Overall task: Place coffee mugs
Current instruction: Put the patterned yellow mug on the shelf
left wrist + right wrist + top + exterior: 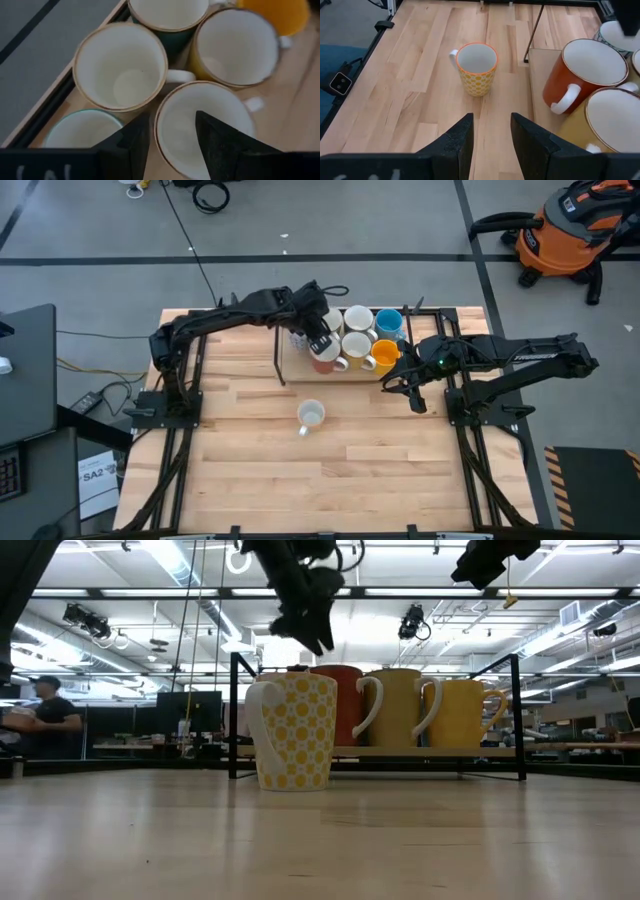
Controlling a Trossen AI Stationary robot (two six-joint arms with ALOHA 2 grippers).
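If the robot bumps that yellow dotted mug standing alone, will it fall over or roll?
Probably it just slides: the dotted mug stands upright on a flat base on the table. If tipped, its handle would likely stop the rolling. It looks ceramic, so a hard knock might chip it.

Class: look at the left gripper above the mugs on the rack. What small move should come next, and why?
Probably move the left gripper over to the patterned mug, then down: its fingers stand open over the red-orange mug on the rack, gripping nothing, while the patterned mug waits alone on the table.
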